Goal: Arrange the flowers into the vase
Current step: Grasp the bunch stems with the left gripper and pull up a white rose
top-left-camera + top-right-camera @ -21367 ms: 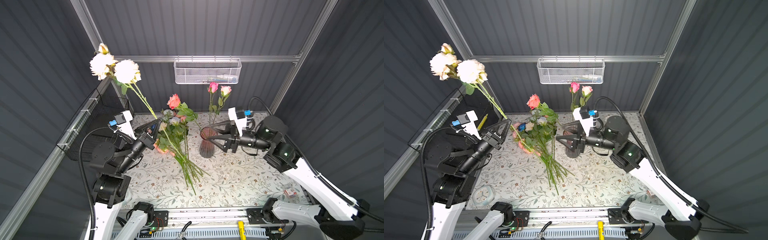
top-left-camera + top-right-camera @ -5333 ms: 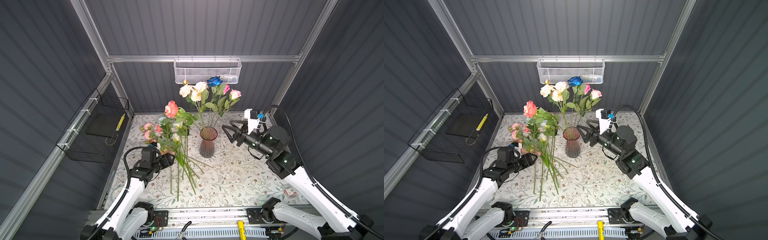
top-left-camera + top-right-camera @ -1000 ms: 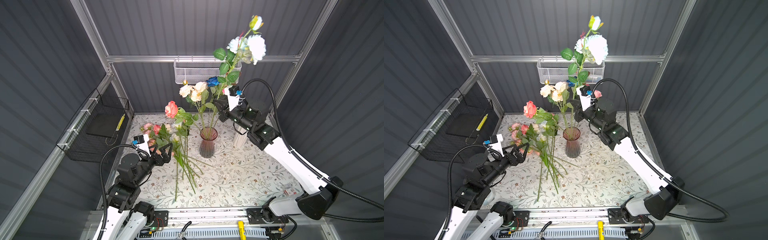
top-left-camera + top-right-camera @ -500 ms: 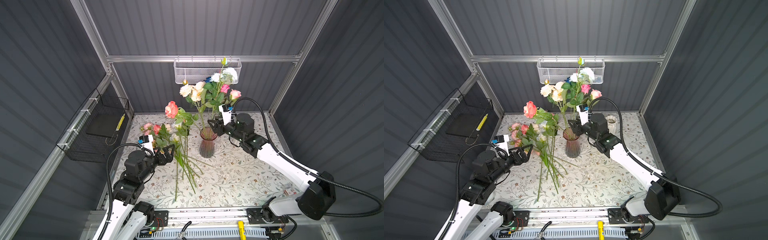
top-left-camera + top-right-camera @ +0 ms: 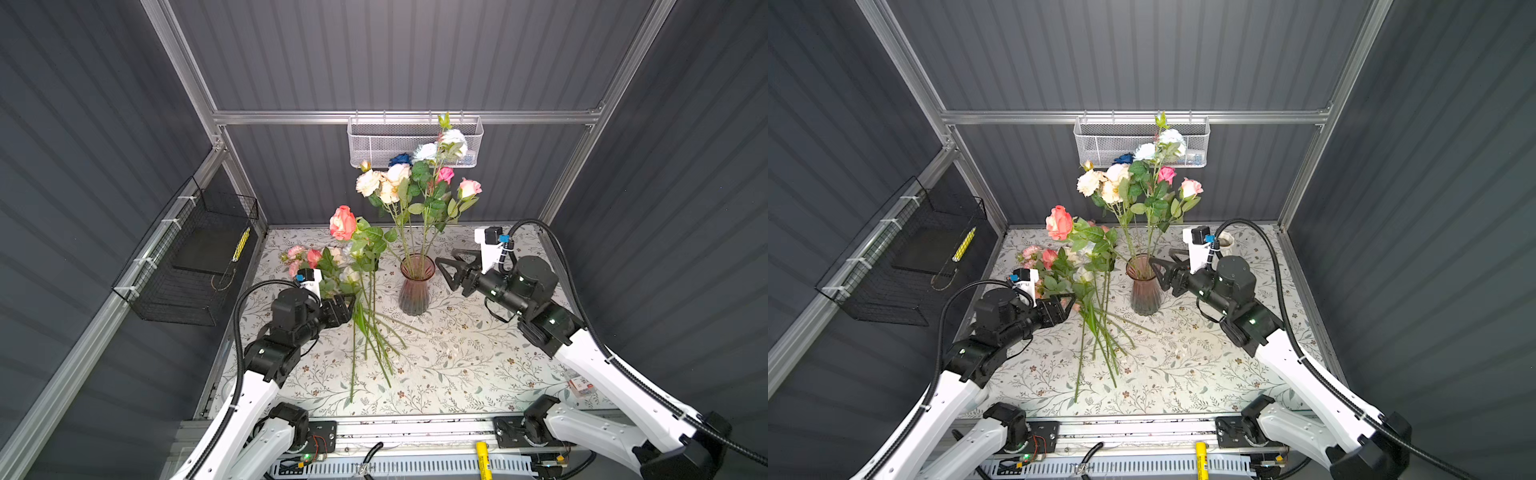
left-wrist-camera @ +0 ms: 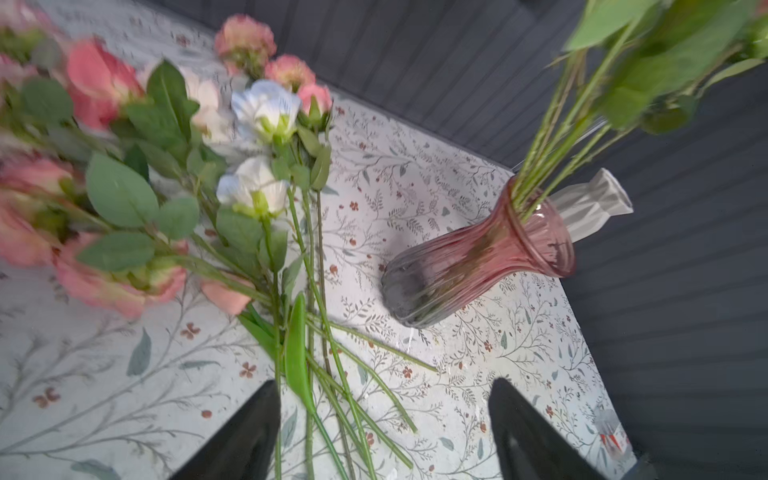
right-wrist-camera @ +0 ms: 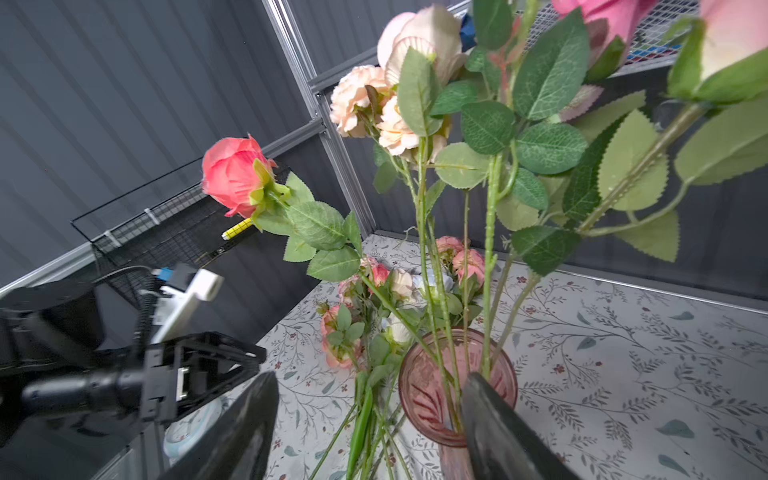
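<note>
A pink ribbed glass vase [image 5: 415,286] [image 5: 1145,291] stands mid-table and holds several flowers [image 5: 368,183] with cream, pink, pale blue and dark blue heads. Left of it, loose flowers [image 5: 365,249] [image 6: 266,108] lie in a pile, and a coral rose [image 5: 343,222] sticks up from them. My left gripper [image 5: 347,307] [image 6: 384,386] is open over the loose stems, none of which are between its jaws yet. Just right of the vase, my right gripper [image 5: 446,259] [image 7: 368,382] is open and holds nothing.
A white mesh basket [image 5: 415,141] hangs on the back wall behind the flower heads. A black wire basket [image 5: 187,266] with a yellow pen is on the left wall. A small white vase [image 5: 1225,239] stands at the back right. A small card [image 5: 579,384] lies front right.
My right gripper brought the pale blue flower down into the vase, let go and drew back to the right. My left gripper moved in over the loose stems and narrowed a little.
</note>
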### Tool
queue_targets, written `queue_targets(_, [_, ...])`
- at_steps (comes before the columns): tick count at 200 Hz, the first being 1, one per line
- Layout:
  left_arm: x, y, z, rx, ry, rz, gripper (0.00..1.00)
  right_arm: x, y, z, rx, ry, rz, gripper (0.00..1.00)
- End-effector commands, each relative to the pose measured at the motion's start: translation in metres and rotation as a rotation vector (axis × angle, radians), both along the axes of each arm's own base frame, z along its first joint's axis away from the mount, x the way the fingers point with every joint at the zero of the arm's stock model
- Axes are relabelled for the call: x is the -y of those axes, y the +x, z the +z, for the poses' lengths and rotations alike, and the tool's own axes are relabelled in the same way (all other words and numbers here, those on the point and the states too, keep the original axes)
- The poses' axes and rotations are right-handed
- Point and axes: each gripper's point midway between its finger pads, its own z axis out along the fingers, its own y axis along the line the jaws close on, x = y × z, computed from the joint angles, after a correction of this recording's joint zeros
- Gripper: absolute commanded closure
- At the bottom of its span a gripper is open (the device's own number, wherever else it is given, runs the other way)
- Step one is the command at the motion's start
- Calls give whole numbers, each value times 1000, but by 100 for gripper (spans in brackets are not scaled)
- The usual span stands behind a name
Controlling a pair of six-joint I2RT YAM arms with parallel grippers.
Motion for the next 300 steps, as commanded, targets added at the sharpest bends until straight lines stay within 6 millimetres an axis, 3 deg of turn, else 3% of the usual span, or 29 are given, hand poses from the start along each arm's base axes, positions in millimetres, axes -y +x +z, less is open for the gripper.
queue_targets(1, [3, -4, -61, -180, 48, -12, 30, 2, -12, -3, -24, 28, 29, 29])
queue_targets(32, [-3, -6, -124, -343, 152, 27, 42, 9, -17, -3, -16, 35, 11, 30])
queue_targets(67, [1, -20, -161, -433, 258, 7, 45, 13, -19, 2, 3, 39, -2, 30])
queue_targets(96, [4, -23, -178, -471, 286, 5, 48, 15, -20, 6, 14, 43, -6, 30])
queue_targets(115, [8, -22, -178, -462, 269, -1, 46, 16, -21, 8, 20, 48, -6, 30])
queue_targets(143, [8, -20, -178, -458, 275, -2, 64, 19, -23, 10, 29, 50, -17, 30])
queue_targets(176, [8, -25, -191, -490, 276, -8, 66, 20, -25, 13, 41, 55, -13, 30])
queue_targets(203, [7, -25, -197, -498, 286, -3, 77, 20, -26, 14, 44, 59, -12, 30])
queue_targets(233, [7, -19, -183, -449, 281, 2, 100, 22, -27, 16, 52, 61, -17, 30])
queue_targets(264, [3, -11, -134, -326, 247, 38, 100, 25, -28, 19, 62, 65, -25, 30])
queue_targets(300, [-20, -4, -58, -161, 252, 147, 100, 25, -31, 26, 72, 86, -15, 29])
